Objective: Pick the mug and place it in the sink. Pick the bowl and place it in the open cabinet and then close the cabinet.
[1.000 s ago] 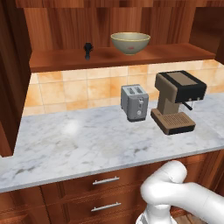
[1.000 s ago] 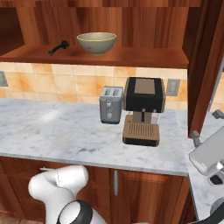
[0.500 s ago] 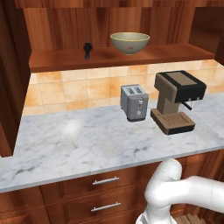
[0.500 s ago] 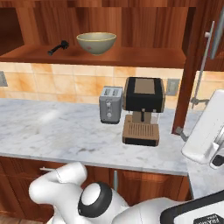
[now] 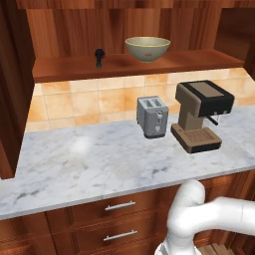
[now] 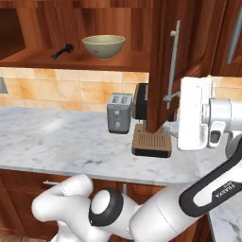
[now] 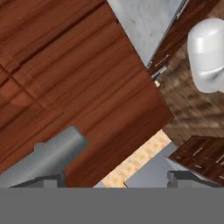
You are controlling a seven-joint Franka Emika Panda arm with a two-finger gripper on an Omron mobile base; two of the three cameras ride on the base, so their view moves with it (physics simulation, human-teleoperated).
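I am holding my gripper [image 7: 113, 181] wide open, and it is not gripping anything. It is hanging on the right side of the scene, right up against the cabinet door [image 6: 160, 61]. The door is sticking out toward the near side, so I am looking at its outer wood face from very close. The door's silver handle [image 6: 173, 61] is standing straight up and down, and its long line is running from top to bottom of the door. In the hand view the handle is lying close by one of my fingertips [image 7: 43, 180], but I cannot tell if they are touching. The bowl [image 5: 147, 48] is sitting upright on the cabinet shelf [image 5: 124, 67], far back and to the left of my gripper, with the door standing between us. A small dark thing [image 5: 99, 56] is sitting on the same shelf, to the left of the bowl and apart from it. So I am thinking the bowl part is done and shutting the cabinet is the part left. The door is lying to the left of my gripper, so I am guessing I need to push it left and away from me, toward the shelf.
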